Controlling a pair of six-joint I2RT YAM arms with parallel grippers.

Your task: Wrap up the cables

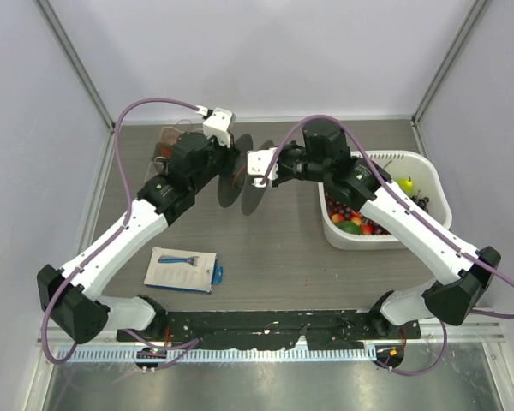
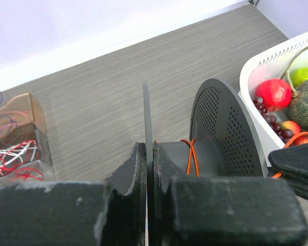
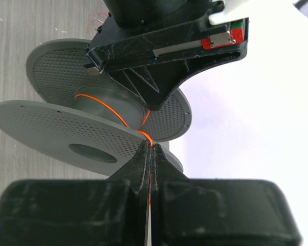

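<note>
A dark grey spool (image 1: 240, 178) with two perforated flanges hangs above the table at the back centre. My left gripper (image 2: 149, 154) is shut on the thin edge of one flange; the other flange (image 2: 226, 123) stands to its right. A thin orange cable (image 2: 191, 154) loops round the hub. My right gripper (image 3: 150, 148) is shut on this orange cable (image 3: 105, 105) just off the spool (image 3: 66, 128). In the top view the left gripper (image 1: 227, 158) and right gripper (image 1: 262, 167) meet at the spool. More red and whitish cables (image 2: 15, 154) lie tangled in a clear box.
The clear box (image 1: 167, 141) stands at the back left of the table. A white basket (image 1: 385, 156) of fruit stands on the right, close to the spool; its wall shows in the left wrist view (image 2: 256, 66). A blue-and-white packet (image 1: 182, 268) lies front left.
</note>
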